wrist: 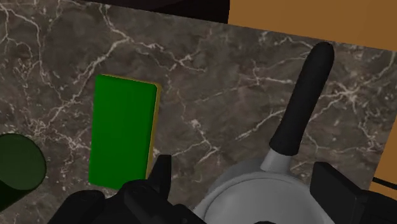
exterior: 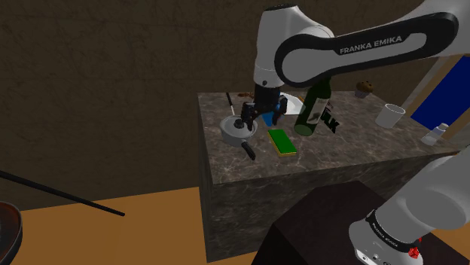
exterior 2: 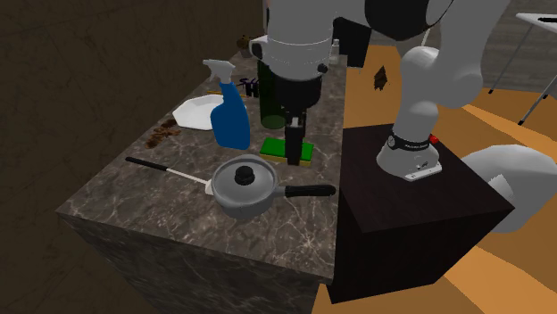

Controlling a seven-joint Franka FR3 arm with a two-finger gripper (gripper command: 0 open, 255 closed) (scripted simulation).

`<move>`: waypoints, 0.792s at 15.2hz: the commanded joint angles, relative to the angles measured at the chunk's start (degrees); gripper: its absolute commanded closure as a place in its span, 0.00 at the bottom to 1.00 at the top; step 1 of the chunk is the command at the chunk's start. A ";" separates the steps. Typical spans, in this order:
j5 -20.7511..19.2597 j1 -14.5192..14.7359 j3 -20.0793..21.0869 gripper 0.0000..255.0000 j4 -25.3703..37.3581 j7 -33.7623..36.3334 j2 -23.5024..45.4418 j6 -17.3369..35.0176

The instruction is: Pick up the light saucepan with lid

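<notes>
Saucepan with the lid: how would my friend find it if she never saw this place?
Find the dark marble counter beside the robot's dark stand. Close to the blue spray bottle and the green sponge sits the saucepan. It is the only round grey pot, with a black knob on its lid and a long black handle.

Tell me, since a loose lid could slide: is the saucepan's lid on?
On: the lid, black knob up, sits flat on the saucepan.

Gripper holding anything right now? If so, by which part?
Nothing is held. The gripper is open beside the saucepan, fingers apart near the base of its handle, not clasping it.
</notes>
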 commanded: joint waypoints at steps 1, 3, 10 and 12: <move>-2.28 -0.04 1.62 0.00 3.41 5.42 5.34 0.06; -4.96 0.52 2.66 0.00 7.25 10.67 11.07 -0.13; -7.42 1.39 2.65 0.00 7.22 14.16 15.73 3.15; -8.05 1.50 2.57 0.00 6.22 14.67 16.68 4.94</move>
